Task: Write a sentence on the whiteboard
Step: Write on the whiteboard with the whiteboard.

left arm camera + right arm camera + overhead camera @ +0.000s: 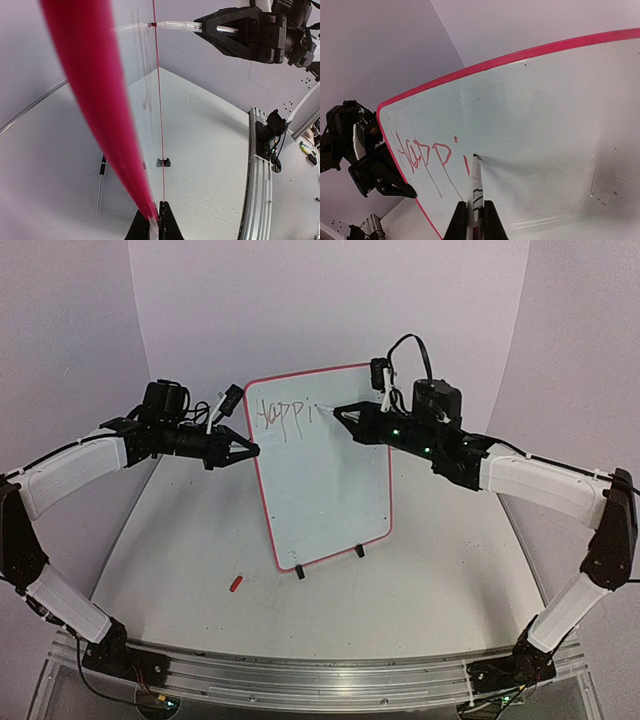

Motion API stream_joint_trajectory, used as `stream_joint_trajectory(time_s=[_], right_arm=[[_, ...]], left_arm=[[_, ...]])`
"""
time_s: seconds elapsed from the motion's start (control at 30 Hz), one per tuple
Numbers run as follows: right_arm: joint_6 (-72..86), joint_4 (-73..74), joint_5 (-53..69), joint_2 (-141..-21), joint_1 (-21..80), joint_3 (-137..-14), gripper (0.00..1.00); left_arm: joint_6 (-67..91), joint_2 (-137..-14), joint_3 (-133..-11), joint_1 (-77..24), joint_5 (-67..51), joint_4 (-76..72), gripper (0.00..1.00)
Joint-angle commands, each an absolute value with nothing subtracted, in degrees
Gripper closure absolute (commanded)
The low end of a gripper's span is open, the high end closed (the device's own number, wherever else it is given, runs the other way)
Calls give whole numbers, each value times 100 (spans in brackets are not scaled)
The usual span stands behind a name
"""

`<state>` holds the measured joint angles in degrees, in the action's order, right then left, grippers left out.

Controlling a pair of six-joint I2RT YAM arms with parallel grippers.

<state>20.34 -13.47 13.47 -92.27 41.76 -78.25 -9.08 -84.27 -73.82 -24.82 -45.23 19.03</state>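
Note:
The whiteboard (325, 490) stands upright on the table, white with a red-pink rim (100, 100). Reddish letters reading "Happi" (285, 415) run along its top left, the start of the sentence (422, 155). My left gripper (250, 450) is shut on the board's left edge, and the rim sits between its jaws (155, 220). My right gripper (340, 410) is shut on a marker pen (476, 185). The pen's tip touches the board just right of the "i". The same pen (175, 25) shows from the left wrist, meeting the board edge-on.
A small red pen cap (236, 583) lies on the table in front of the board's lower left corner. Black stand clips (298, 568) hold the board's bottom edge. A metal rail (320, 670) runs along the near table edge.

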Motion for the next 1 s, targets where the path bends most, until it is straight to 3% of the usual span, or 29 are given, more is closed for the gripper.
stream_joint_trajectory(time_s=[0.0, 0.4, 0.97], right_arm=[[1968, -1426, 1184, -9276, 4161, -7987, 100], [2165, -1415, 1178, -9064, 4164, -7438, 100], [2026, -1743, 1215, -9096, 4166, -7840, 100]], left_arm=[[-1413, -8631, -7269, -2631, -4315, 2863, 100], [-1415, -8631, -7270, -2646, -4324, 2854, 100], [-1422, -8640, -7269, -2658, -4306, 2867, 100]])
